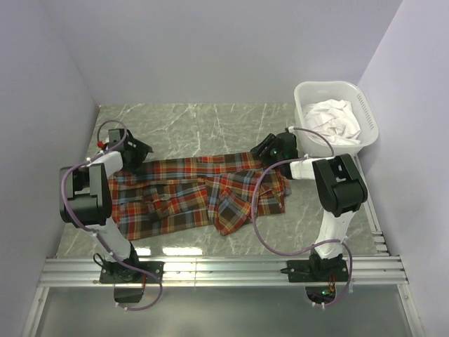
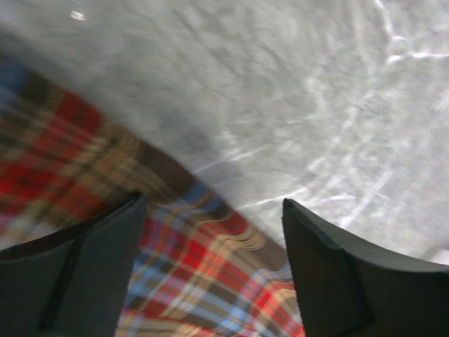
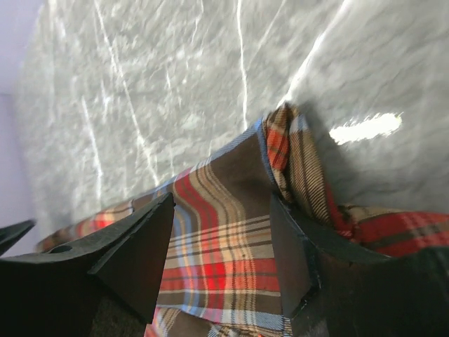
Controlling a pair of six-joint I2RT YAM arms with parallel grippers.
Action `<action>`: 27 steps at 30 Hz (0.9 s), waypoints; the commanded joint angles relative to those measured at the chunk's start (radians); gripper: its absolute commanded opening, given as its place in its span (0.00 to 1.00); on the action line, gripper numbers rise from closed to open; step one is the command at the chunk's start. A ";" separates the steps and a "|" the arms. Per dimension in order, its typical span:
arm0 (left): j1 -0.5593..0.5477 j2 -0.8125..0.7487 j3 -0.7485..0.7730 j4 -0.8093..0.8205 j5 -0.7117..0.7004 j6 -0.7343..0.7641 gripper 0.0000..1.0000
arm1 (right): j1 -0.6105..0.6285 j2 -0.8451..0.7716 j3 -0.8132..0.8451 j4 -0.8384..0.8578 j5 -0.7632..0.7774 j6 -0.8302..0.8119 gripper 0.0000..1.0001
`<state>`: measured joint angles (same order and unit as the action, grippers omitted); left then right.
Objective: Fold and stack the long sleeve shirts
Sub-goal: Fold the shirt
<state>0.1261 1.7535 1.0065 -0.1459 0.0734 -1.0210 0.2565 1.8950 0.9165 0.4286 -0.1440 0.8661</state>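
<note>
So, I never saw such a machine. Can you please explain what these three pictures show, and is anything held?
Two robot arms stand at the near edge of a marble-look table. One picture looks down from above; the other two come from cameras on each wrist, with dark fingers in view. A plaid shirt lies spread on the table. A white basket at the far right holds white cloth. The left gripper and right gripper hang open over the shirt's far edge; nothing is held.

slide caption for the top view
Two arms reach over a plaid shirt spread on the table; basket of white cloth at right.
</note>
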 commanded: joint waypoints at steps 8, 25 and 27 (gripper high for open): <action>-0.058 -0.196 0.133 -0.236 -0.219 0.243 0.99 | 0.013 -0.201 0.114 -0.301 0.089 -0.271 0.64; -1.041 -0.151 0.291 -0.475 -0.484 0.303 0.83 | 0.033 -0.689 -0.033 -0.749 0.299 -0.392 0.75; -1.097 -0.088 0.383 -0.498 -0.517 0.302 0.81 | 0.033 -0.730 -0.057 -0.783 0.333 -0.368 0.74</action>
<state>-0.8993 1.6054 1.2652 -0.5686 -0.3191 -0.7193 0.2901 1.2331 0.8917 -0.2634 0.0994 0.4931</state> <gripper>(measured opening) 0.819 0.744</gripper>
